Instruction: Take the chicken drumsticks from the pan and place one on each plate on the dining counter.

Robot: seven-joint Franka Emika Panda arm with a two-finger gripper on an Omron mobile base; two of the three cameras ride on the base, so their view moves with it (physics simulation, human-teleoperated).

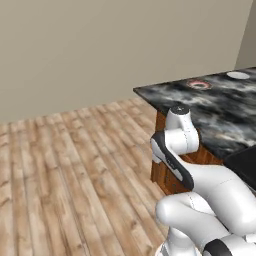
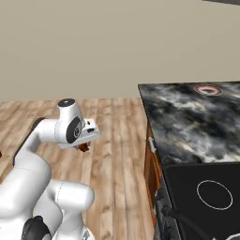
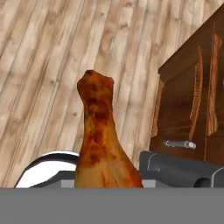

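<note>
The robot's pincer grips a roasted chicken drumstick over the wooden floor, off the marble worktop's nine o'clock edge, mid-carry; next it likely must reach toward the red-rimmed plate at the worktop's twelve o'clock end.

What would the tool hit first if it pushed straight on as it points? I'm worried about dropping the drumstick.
Probably the wood floor. The tool, gripping the chicken drumstick, points down at it beside the counter's wooden base.
</note>
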